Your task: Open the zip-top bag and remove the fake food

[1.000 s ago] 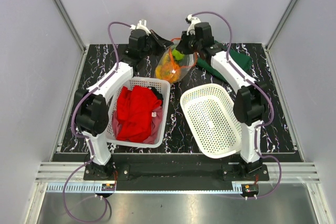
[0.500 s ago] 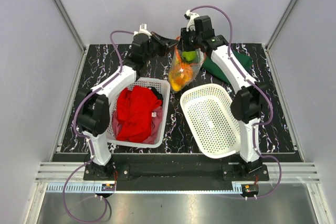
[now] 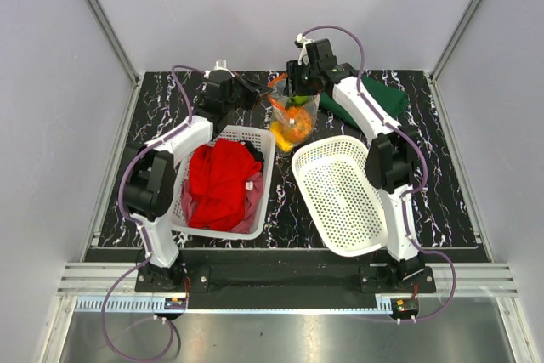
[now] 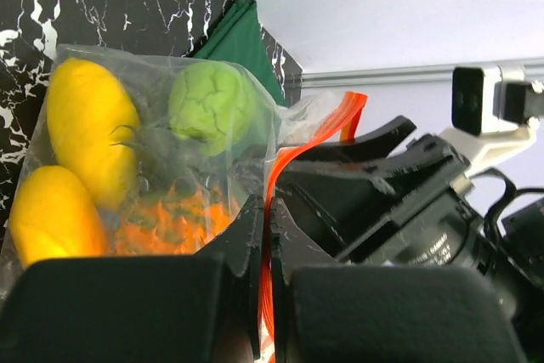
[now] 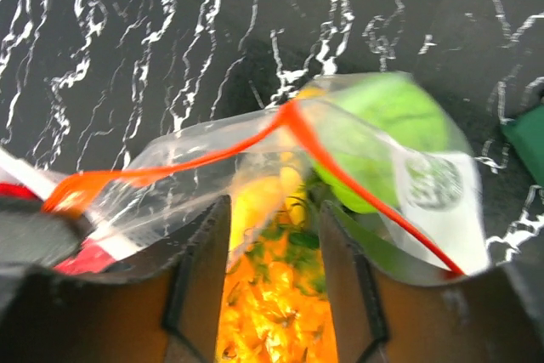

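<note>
The zip-top bag (image 3: 290, 121) hangs above the table's back middle, its clear plastic sagging with fake food. My left gripper (image 4: 268, 206) is shut on the bag's red-orange zip strip (image 4: 274, 178); from above it (image 3: 263, 90) sits left of the mouth. Through the plastic I see a round green fruit (image 4: 212, 108), two yellow oblong pieces (image 4: 87, 129) and the orange pineapple (image 4: 170, 220). My right gripper (image 5: 272, 206) is open at the bag's parted mouth (image 5: 289, 116), with the pineapple (image 5: 276, 303) showing between its fingers (image 5: 200, 252). The green fruit (image 5: 387, 138) lies to their right.
A white basket (image 3: 244, 132) holding a red cloth (image 3: 219, 178) stands near the left arm. An empty white perforated basket (image 3: 340, 201) lies tilted by the right arm. A dark green cloth (image 3: 380, 96) lies at the back right, behind the bag.
The right gripper's jaws have opened and it has moved down over the bag's mouth. The bag has swung and dropped slightly toward the table. The left gripper stays shut on the zip strip.
</note>
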Controlling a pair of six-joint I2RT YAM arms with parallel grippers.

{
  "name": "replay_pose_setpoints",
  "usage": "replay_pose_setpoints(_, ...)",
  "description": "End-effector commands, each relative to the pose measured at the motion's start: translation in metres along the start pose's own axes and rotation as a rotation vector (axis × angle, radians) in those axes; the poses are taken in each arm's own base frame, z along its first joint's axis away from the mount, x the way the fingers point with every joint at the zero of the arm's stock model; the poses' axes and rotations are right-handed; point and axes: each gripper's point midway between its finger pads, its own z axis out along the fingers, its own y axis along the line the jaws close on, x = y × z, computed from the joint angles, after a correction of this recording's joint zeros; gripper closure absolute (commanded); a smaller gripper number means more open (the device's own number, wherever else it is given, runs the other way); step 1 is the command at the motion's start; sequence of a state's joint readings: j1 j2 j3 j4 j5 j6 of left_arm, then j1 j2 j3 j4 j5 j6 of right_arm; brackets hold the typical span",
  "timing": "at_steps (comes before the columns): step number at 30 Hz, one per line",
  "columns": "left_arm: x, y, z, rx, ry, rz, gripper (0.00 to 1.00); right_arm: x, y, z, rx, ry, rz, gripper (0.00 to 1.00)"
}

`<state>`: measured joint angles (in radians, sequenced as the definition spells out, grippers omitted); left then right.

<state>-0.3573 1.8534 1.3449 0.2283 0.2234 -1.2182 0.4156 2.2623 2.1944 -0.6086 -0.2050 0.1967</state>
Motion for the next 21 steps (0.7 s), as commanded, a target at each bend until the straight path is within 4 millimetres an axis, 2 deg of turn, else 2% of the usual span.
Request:
replay_pose_setpoints(1,-0.017,-0.048,-0.019,0.102,-0.062,0.118,1.00,-0.033,-0.011,-0.013,0.085,-0.095,0.012,0.44)
replay_pose_setpoints(5,-0.013,-0.053,-0.017,0.120,-0.033,0.126,1.00,-0.027,-0.023,-0.007,0.150,-0.083,0.043,0.42)
replay_pose_setpoints(6,-0.013,-0.054,-0.016,0.123,-0.030,0.133,1.00,-0.026,-0.021,-0.005,0.135,-0.081,0.046,0.36)
replay_pose_setpoints(9,-0.010,-0.059,-0.016,0.136,-0.013,0.144,1.00,-0.020,-0.018,0.004,0.106,-0.062,0.059,0.34)
replay_pose_setpoints(13,-0.010,-0.058,-0.014,0.126,-0.004,0.162,1.00,-0.012,-0.019,0.020,0.090,-0.047,0.075,0.22)
replay_pose_setpoints(16,-0.008,-0.062,-0.012,0.141,0.011,0.169,1.00,-0.006,-0.017,0.032,0.075,-0.035,0.071,0.18)
replay_pose_setpoints(17,-0.007,-0.064,-0.011,0.143,0.019,0.170,1.00,-0.007,-0.016,0.036,0.070,-0.045,0.070,0.12)
replay_pose_setpoints(21,-0.001,-0.063,-0.003,0.140,0.044,0.168,1.00,-0.008,-0.011,0.055,0.012,-0.078,0.077,0.05)
